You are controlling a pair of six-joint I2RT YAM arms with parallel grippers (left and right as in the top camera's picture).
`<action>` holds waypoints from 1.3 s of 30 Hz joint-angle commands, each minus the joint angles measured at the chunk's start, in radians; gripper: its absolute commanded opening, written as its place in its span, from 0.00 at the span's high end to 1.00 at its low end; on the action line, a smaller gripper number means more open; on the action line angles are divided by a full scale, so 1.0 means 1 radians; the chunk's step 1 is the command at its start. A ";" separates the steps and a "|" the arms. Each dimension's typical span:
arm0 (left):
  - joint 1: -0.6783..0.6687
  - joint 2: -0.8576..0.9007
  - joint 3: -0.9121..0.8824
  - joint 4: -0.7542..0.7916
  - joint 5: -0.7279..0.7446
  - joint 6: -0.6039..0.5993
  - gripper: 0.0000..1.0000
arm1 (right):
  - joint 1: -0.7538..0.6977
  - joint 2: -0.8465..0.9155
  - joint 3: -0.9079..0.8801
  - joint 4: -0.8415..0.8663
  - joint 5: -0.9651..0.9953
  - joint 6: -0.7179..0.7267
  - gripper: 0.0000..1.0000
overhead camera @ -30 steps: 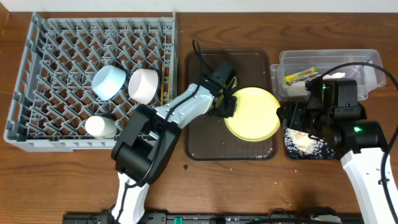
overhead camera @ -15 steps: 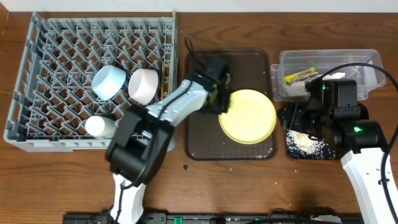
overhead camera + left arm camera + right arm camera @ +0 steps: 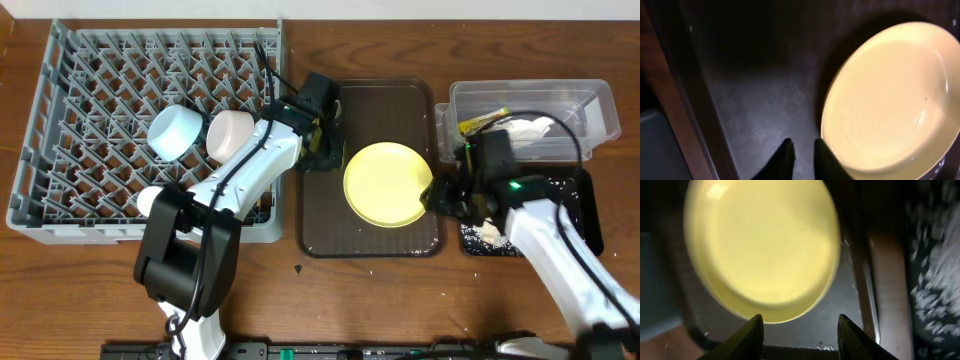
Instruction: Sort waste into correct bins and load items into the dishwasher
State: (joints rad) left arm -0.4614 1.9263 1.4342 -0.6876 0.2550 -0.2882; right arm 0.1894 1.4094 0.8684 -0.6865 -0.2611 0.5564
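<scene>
A yellow plate (image 3: pixel 388 183) on the brown tray (image 3: pixel 330 225), a gripper at either side.
The grey dish rack (image 3: pixel 60 130) fills the tabletop's left end. The brown tray lies mid-table, and the plate sits toward its right edge. The left gripper (image 3: pixel 802 150), nearly closed and empty, is just beside the plate's left rim. The right gripper (image 3: pixel 800 330) is spread apart at its right rim, holding nothing.

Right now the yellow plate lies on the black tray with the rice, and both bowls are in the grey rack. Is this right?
Not quite. In the overhead view the yellow plate lies on the dark brown serving tray, not on the black tray with the rice. The light blue bowl and white bowl are in the grey rack.
</scene>
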 commanded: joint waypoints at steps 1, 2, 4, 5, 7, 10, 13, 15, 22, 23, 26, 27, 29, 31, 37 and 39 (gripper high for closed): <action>0.000 0.005 -0.004 -0.021 -0.005 0.007 0.83 | 0.011 0.095 -0.007 0.014 0.039 0.224 0.54; 0.000 0.005 -0.004 -0.024 -0.002 0.007 0.78 | 0.011 0.116 -0.007 0.018 0.059 0.241 0.54; 0.000 0.005 -0.004 -0.030 -0.001 0.007 0.77 | 0.011 0.154 -0.007 0.027 0.073 0.259 0.53; 0.000 0.005 -0.004 -0.031 -0.001 0.007 0.77 | 0.012 0.171 -0.007 0.033 0.069 0.258 0.53; 0.000 0.005 -0.004 -0.029 -0.001 0.007 0.76 | 0.017 0.208 -0.007 0.054 0.077 0.258 0.53; 0.000 0.005 -0.004 -0.027 -0.001 0.007 0.75 | 0.026 0.247 -0.007 0.100 0.085 0.258 0.54; 0.000 0.005 -0.004 -0.026 -0.001 0.006 0.74 | 0.037 0.286 -0.007 0.127 0.096 0.258 0.78; 0.000 0.005 -0.003 -0.025 0.023 0.007 0.73 | 0.036 0.290 -0.007 0.126 0.096 0.257 0.98; 0.003 -0.001 0.005 -0.011 0.053 -0.002 0.57 | 0.027 0.228 0.002 0.125 0.048 0.187 0.99; 0.003 -0.006 0.005 -0.011 0.066 -0.001 0.54 | 0.024 0.212 0.002 0.125 0.042 0.169 0.99; 0.003 -0.021 0.005 0.000 0.124 -0.001 0.45 | 0.019 0.142 0.002 0.123 0.020 0.089 0.99; 0.003 -0.026 0.005 0.000 0.128 -0.001 0.43 | 0.019 0.117 0.002 0.123 0.016 0.072 0.99; 0.004 -0.032 0.005 0.000 0.127 0.000 0.39 | 0.019 0.068 0.002 0.118 0.016 0.070 0.99; 0.006 -0.032 0.005 -0.001 0.127 0.000 0.38 | 0.019 0.021 0.002 0.119 0.006 0.070 0.99; 0.007 -0.032 0.005 0.006 0.166 -0.001 0.42 | 0.019 -0.085 0.002 0.130 -0.047 0.024 0.99; 0.007 -0.032 0.005 0.017 0.240 0.000 0.69 | 0.019 -0.099 0.002 0.134 -0.059 0.014 0.99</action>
State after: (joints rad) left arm -0.4599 1.9198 1.4342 -0.6788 0.4000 -0.2901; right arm 0.2188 1.3434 0.8665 -0.5625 -0.2607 0.6216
